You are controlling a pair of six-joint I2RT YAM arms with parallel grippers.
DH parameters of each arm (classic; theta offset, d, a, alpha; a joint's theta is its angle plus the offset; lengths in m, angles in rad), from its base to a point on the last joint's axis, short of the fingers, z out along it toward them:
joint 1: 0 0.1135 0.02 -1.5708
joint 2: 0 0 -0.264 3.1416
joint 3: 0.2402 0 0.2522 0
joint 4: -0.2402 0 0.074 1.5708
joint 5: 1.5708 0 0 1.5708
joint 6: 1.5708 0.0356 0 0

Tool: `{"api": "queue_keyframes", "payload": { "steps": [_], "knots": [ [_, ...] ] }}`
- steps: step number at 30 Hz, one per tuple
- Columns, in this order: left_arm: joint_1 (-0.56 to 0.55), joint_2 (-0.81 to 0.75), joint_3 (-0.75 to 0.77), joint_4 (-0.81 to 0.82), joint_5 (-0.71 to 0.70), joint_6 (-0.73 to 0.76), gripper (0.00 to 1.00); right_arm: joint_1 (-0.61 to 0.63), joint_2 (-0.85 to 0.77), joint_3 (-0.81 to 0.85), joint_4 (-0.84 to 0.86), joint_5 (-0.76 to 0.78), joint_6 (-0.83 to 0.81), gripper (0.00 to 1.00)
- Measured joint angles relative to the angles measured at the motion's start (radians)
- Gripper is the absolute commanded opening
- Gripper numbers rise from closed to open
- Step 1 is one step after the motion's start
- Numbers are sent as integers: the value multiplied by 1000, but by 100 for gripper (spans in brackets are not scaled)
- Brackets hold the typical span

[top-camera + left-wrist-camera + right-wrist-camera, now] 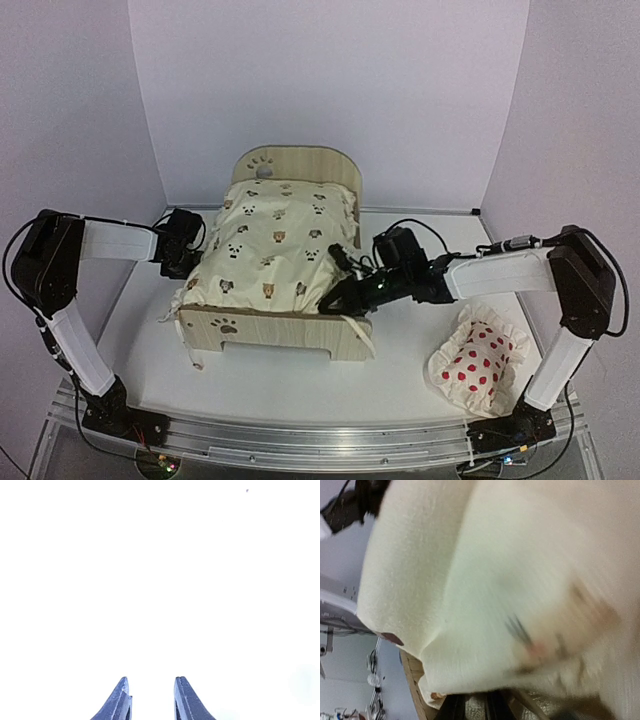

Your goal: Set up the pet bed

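Observation:
The pet bed (pixel 290 335) stands mid-table, a light plywood frame with paw-print cutouts in its end boards. A cream animal-print cushion (pixel 275 240) lies in it and hides the base. My left gripper (pixel 190 262) rests against the cushion's left edge. In the washed-out left wrist view my left gripper (pixel 152 681) has its jaws apart with nothing discernible between them. My right gripper (pixel 336 298) is at the cushion's near right corner. In the right wrist view the cushion (pixel 470 580) drapes over my right gripper (pixel 475 704), whose narrow jaws stand slightly apart at its edge beside the bed's wooden rim (pixel 412 677).
A red-dotted white pillow (pixel 478 365) lies on the table at the front right, beside the right arm's base. White walls close in the back and both sides. A metal rail (pixel 300 440) runs along the near edge.

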Motion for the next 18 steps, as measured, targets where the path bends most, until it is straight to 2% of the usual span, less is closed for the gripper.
{"api": "queue_keyframes", "payload": {
  "steps": [4,9,12,18],
  "knots": [
    [-23,28,33,53,77,41,29,151,-24,-24,-37,-2,44,16],
    [-45,64,84,92,131,60,28,198,-59,-49,-64,38,49,17],
    [-46,64,85,97,155,58,29,196,-131,-80,-157,165,30,24],
    [-45,64,83,97,180,54,30,191,-379,-154,-350,421,7,45]
  ]
}}
